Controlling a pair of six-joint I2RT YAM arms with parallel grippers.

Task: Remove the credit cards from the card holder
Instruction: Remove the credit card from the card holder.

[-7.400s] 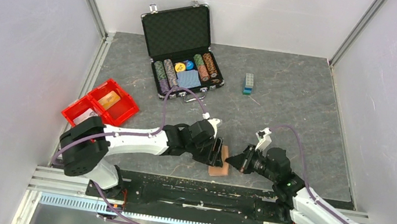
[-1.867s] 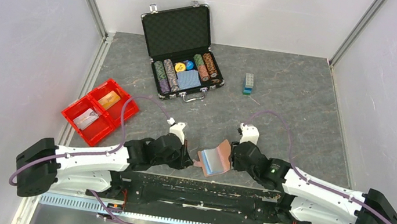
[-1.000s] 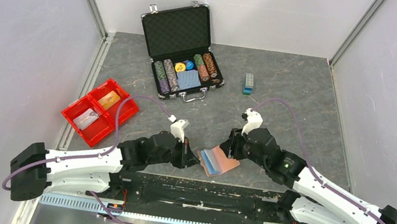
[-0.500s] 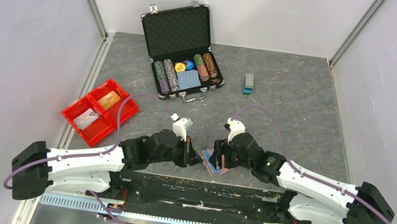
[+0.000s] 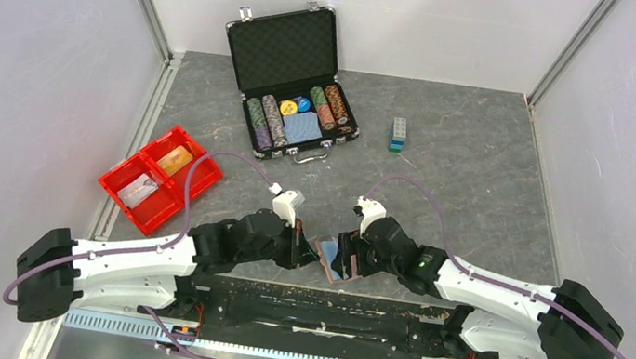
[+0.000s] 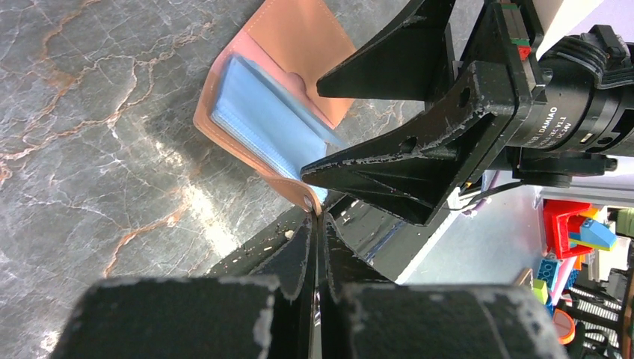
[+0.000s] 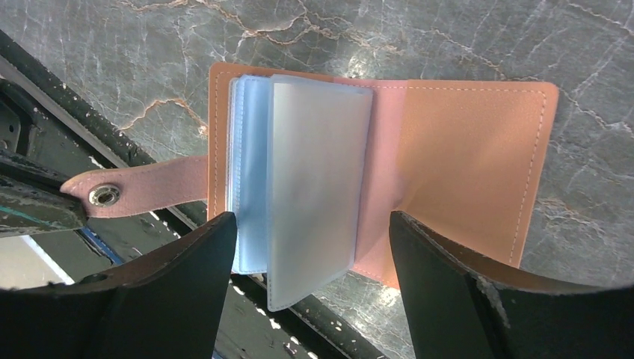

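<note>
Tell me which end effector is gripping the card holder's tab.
The left end effector, shut on the snap tab; the right end effector hangs open over the card holder.

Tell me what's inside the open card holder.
The card holder holds a stack of pale-blue frosted sleeves on one half; the other half shows bare leather. The frosted top sleeve covers whatever lies beneath, so no cards can be made out.

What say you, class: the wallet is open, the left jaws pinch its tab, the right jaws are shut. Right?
Not shut. The wallet is open, the left jaws pinch its tab, and the right jaws are open, as the right wrist view shows.
</note>
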